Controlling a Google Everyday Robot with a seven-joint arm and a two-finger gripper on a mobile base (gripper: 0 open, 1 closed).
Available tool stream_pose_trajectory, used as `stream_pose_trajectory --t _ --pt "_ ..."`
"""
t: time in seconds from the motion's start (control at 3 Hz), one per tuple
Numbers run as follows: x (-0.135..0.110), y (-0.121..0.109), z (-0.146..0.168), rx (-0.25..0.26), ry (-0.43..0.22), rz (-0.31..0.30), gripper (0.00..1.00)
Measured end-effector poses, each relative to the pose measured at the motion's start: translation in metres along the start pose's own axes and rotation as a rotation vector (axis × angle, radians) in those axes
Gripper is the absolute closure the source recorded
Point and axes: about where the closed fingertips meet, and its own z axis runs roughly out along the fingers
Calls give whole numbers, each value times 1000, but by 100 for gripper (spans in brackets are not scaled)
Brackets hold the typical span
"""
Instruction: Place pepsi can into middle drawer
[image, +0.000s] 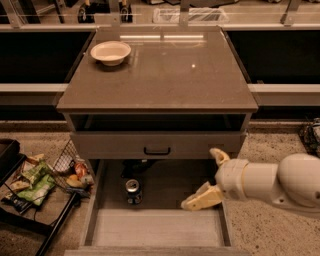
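The pepsi can (133, 191) stands upright in the open middle drawer (155, 227), on the left side of its floor, silver top up. My gripper (209, 177) is at the right side of the drawer, over its right wall, well apart from the can. Its two cream fingers are spread open with nothing between them; one fingertip (217, 154) points up near the drawer front above, the other finger (200, 200) points down-left over the drawer floor.
A closed drawer front with a black handle (157, 150) sits above the open drawer. A white bowl (110, 52) stands on the cabinet top at back left. A wire basket with snack bags (47, 175) lies on the floor to the left.
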Motion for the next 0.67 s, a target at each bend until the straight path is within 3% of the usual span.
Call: stream_pose_trajectory --t 0.33,0.67 --pt "-16 -36 -51 80 58 -54 0" --pt "-35 -67 -96 124 132 -123 0"
